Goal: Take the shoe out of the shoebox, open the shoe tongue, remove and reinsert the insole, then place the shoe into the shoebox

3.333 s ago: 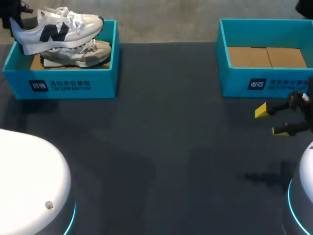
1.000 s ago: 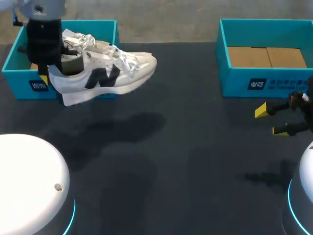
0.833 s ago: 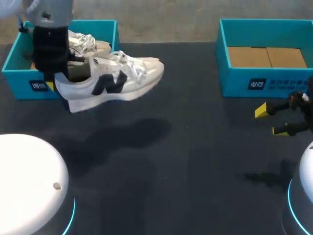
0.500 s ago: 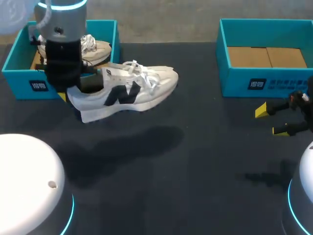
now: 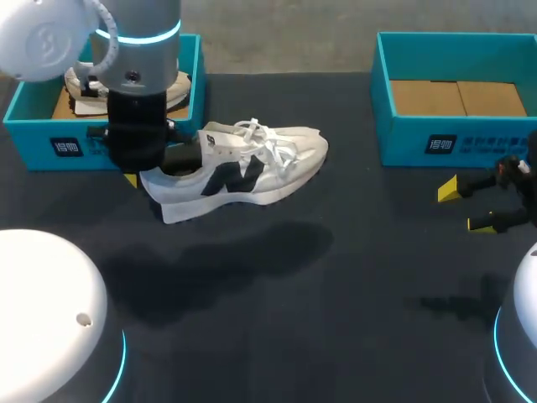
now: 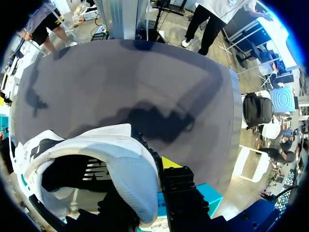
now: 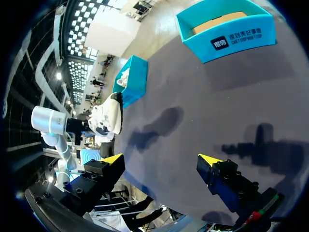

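Head view: the left end effector is gripping the heel of the white, dark-logoed lace-up sneaker above the dark counter by the teal cardboard shoebox; left wrist view: that heel is sitting clamped in it; right wrist view: the right end effector is gaping wide, well apart.

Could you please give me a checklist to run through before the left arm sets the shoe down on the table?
1. Grip: left gripper is shut on the heel of the shoe: ok.
2. Shoe out of the left shoebox: it hangs over the table beside the box: ok.
3. Landing spot: the table under the shoe shows only shadow: ok.
4. Right gripper open and well aside, in front of the right shoebox: ok.
5. Insole seated inside the shoe: the opening is dark: cannot tell.
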Motion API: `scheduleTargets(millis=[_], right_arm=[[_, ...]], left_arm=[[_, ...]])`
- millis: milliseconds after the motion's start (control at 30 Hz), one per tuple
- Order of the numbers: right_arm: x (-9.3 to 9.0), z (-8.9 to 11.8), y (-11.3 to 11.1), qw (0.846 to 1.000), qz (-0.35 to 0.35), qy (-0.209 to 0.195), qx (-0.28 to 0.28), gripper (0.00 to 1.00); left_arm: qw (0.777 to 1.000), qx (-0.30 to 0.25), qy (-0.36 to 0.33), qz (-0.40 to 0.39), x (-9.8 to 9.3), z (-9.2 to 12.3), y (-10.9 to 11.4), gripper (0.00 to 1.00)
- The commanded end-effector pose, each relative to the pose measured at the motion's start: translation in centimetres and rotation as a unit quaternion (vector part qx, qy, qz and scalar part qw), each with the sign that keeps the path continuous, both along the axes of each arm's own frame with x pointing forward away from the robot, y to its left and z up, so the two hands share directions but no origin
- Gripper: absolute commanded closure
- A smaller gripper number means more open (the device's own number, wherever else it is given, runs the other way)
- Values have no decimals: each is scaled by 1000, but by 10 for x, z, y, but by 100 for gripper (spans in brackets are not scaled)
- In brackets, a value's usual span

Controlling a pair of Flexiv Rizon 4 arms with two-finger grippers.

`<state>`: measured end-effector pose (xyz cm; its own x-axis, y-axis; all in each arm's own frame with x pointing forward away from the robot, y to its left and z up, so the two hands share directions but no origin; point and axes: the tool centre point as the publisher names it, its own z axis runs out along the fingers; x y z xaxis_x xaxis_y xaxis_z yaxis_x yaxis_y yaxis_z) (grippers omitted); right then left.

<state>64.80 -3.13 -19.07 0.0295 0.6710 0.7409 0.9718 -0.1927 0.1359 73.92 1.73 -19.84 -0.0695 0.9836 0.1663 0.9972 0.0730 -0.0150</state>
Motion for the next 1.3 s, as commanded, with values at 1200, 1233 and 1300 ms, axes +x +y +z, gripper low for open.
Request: scheduleTargets(millis=[1200,1233,1300], right_arm=[[-12,3,-1,996,-66,-58,-4,0],[-12,3,-1,996,-66,-58,-4,0],[-12,3,-1,996,-66,-58,-4,0]], left_arm=[[999,30,13,12,-2,-139,-46,100],[999,30,13,14,-3,-143,-47,100],[999,34,10,17,-4,-150,-49,100]])
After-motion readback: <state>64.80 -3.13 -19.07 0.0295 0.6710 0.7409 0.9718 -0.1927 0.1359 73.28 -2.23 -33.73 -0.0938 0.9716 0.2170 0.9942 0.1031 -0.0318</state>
